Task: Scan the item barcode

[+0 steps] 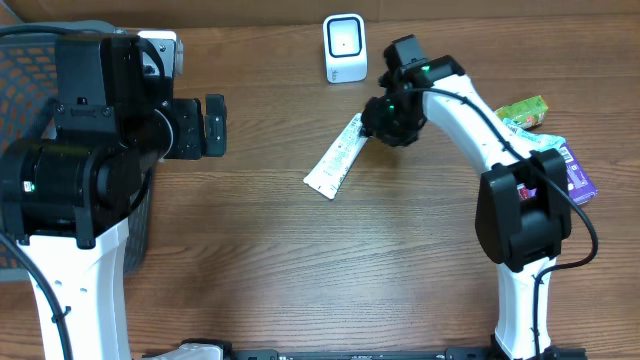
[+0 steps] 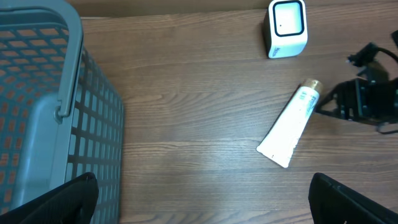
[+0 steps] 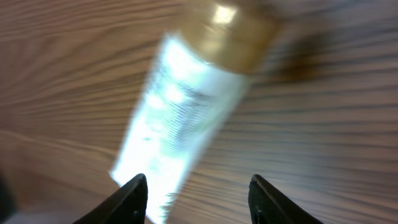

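Fingers (image 3: 133,199) of the right gripper (image 1: 376,120) stand spread and pinch nothing, set either side of the tube (image 1: 335,160) near its gold cap. Tube lies flat on the table (image 1: 300,260), cap end at those fingers, long axis slanting away toward the left arm. Left gripper (image 1: 213,125) is wide open, well apart. Right arm is judged nearer; scanner (image 1: 344,47) stands near.

Both our arms share one look: glossy white shells between chunky black joint blocks. The left arm (image 1: 80,270) has a tiny green light (image 1: 30,186) on its black housing. The right arm (image 1: 478,110) shows another green dot (image 1: 426,70) near its wrist, a small red mark (image 1: 524,191) on its elbow block and a thin black cable (image 1: 588,225) looping alongside. The fingers (image 3: 132,200) are plain black wedges.
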Controlling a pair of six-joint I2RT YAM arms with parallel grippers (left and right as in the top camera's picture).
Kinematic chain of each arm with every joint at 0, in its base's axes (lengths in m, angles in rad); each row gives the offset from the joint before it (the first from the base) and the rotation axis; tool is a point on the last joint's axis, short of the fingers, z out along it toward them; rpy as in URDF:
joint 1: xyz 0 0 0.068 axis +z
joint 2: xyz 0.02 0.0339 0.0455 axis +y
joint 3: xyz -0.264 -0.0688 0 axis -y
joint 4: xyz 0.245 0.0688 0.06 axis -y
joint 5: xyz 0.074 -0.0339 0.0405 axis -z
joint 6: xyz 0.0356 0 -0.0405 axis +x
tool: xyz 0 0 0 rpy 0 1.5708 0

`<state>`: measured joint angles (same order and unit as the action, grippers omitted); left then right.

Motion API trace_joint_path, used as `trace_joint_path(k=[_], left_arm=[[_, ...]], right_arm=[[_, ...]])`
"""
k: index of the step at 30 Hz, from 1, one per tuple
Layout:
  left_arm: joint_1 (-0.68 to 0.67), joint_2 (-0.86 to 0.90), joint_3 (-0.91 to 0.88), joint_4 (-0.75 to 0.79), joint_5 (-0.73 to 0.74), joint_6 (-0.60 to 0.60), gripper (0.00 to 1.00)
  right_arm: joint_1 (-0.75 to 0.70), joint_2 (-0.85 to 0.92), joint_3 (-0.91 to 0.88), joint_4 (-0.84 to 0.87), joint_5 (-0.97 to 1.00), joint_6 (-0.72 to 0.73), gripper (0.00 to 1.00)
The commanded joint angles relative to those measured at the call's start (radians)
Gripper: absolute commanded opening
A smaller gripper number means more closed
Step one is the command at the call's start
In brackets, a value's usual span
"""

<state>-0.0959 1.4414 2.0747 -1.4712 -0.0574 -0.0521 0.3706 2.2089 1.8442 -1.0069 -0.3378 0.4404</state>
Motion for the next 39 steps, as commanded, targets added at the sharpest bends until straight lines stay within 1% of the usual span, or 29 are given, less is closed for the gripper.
trace_joint_path(k=[1,2,4,10,11,12,16,18,19,20,22,23,24,25,28,31,32,34,35,36,37,39], left_arm=[[0.006,-0.002,0.008,0.002,-0.002,0.008,1.0],[0.006,-0.002,0.008,0.002,-0.002,0.008,1.0],[0.006,-0.002,0.008,0.002,-0.002,0.008,1.0],[0.006,-0.002,0.008,0.001,-0.002,0.008,1.0],[0.006,-0.002,0.008,0.001,-0.002,0.008,1.0],[0.006,-0.002,0.008,0.001,-0.002,0.008,0.99],[0.006,-0.002,0.008,0.002,-0.002,0.008,1.0],[0.006,-0.002,0.008,0.002,-0.002,0.008,1.0],[0.006,-0.002,0.008,0.002,-0.002,0.008,1.0],[0.006,-0.002,0.008,0.001,-0.002,0.008,1.0],[0.006,-0.002,0.008,0.001,-0.002,0.008,1.0],[0.006,-0.002,0.008,0.002,-0.002,0.008,1.0],[0.006,-0.002,0.008,0.001,-0.002,0.008,1.0],[0.006,-0.002,0.008,0.001,-0.002,0.008,1.0],[0.006,-0.002,0.008,0.001,-0.002,0.008,1.0],[0.006,-0.002,0.008,0.001,-0.002,0.008,0.99],[0.006,-0.002,0.008,0.002,-0.002,0.008,1.0],[0.006,-0.002,0.008,0.002,-0.002,0.008,0.99],[0.006,-0.002,0.008,0.002,-0.002,0.008,1.0],[0.006,-0.002,0.008,0.001,-0.002,0.008,1.0],[0.006,-0.002,0.008,0.002,-0.002,0.008,1.0],[0.006,-0.002,0.008,0.001,-0.002,0.008,1.0]], right_arm=[[0.05,-0.047,-0.071,0.076,-0.027,0.192,0.55],[0.061,-0.047,-0.105,0.119,-0.009,0.241,0.58],[0.066,-0.047,-0.183,0.208,0.001,0.324,0.59],[0.068,-0.046,-0.327,0.381,0.004,0.373,0.59],[0.068,-0.046,-0.362,0.417,0.004,0.394,0.63],[0.068,-0.045,-0.395,0.449,0.003,0.415,0.63],[0.068,-0.038,-0.474,0.557,0.003,0.455,0.59],[0.068,-0.035,-0.512,0.602,0.004,0.489,0.52],[0.068,-0.032,-0.53,0.626,0.004,0.504,0.44],[0.068,-0.031,-0.54,0.641,0.003,0.504,0.41],[0.073,-0.025,-0.562,0.668,0.003,0.528,0.32],[0.073,-0.024,-0.565,0.668,0.002,0.529,0.24],[0.073,-0.024,-0.563,0.666,-0.023,0.519,0.11],[0.072,-0.024,-0.559,0.666,-0.046,0.5,0.04],[0.067,-0.032,-0.541,0.655,-0.119,0.425,0.04],[0.046,-0.079,-0.519,0.621,-0.238,0.237,0.04],[0.036,-0.108,-0.509,0.594,-0.308,0.091,0.04],[0.021,-0.161,-0.487,0.49,-0.375,-0.117,0.04],[0.018,-0.18,-0.478,0.45,-0.39,-0.177,0.04],[0.011,-0.219,-0.458,0.359,-0.402,-0.28,0.04],[0.008,-0.234,-0.449,0.325,-0.401,-0.313,0.04],[-0.006,-0.312,-0.38,0.144,-0.376,-0.414,0.04]])
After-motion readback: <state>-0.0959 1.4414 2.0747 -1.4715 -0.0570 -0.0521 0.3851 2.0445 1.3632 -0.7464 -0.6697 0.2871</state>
